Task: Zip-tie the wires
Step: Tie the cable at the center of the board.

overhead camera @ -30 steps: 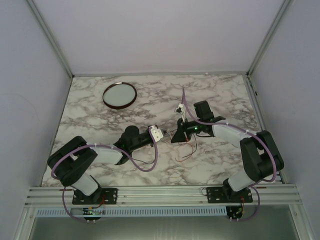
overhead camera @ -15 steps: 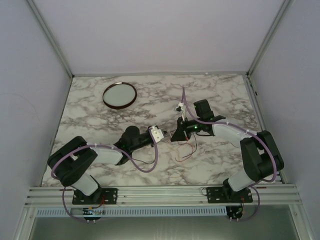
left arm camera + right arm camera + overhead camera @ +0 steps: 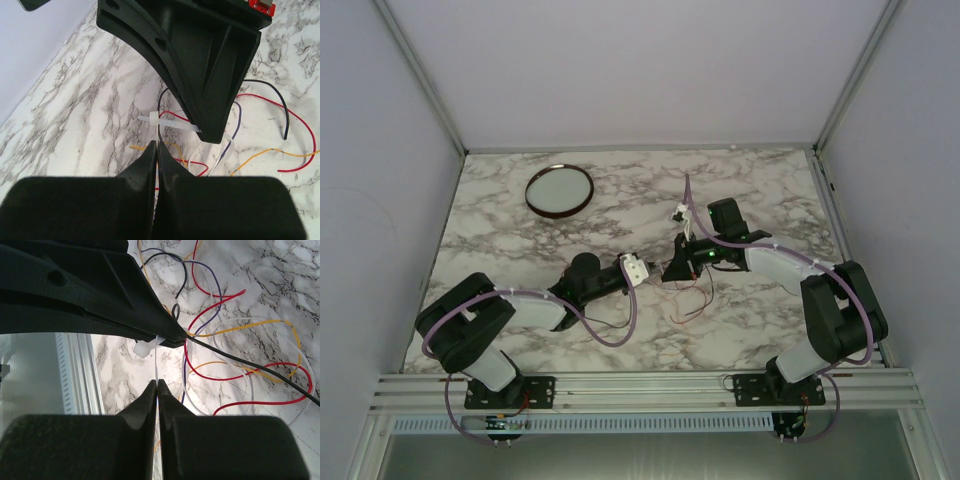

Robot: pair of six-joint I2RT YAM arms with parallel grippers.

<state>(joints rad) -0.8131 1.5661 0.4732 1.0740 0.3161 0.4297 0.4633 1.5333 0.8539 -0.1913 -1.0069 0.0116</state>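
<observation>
My left gripper (image 3: 155, 152) is pressed fully closed on the thin white tail of a zip tie (image 3: 160, 121), whose head sits just beyond my fingertips. My right gripper (image 3: 157, 385), equally closed, pinches the tie's white strap. The 2 grippers face each other almost tip to tip over the marble table (image 3: 520, 260). The wires (image 3: 225, 330), red, black, orange, purple and white, sprawl in loose loops on the marble just beside them.

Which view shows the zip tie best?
Left wrist: the white zip tie shows head and strap, running from the shut left fingers to the right fingers. Right wrist shows the head and a short strap piece above its own fingers. In top external it is too small to tell.
</observation>
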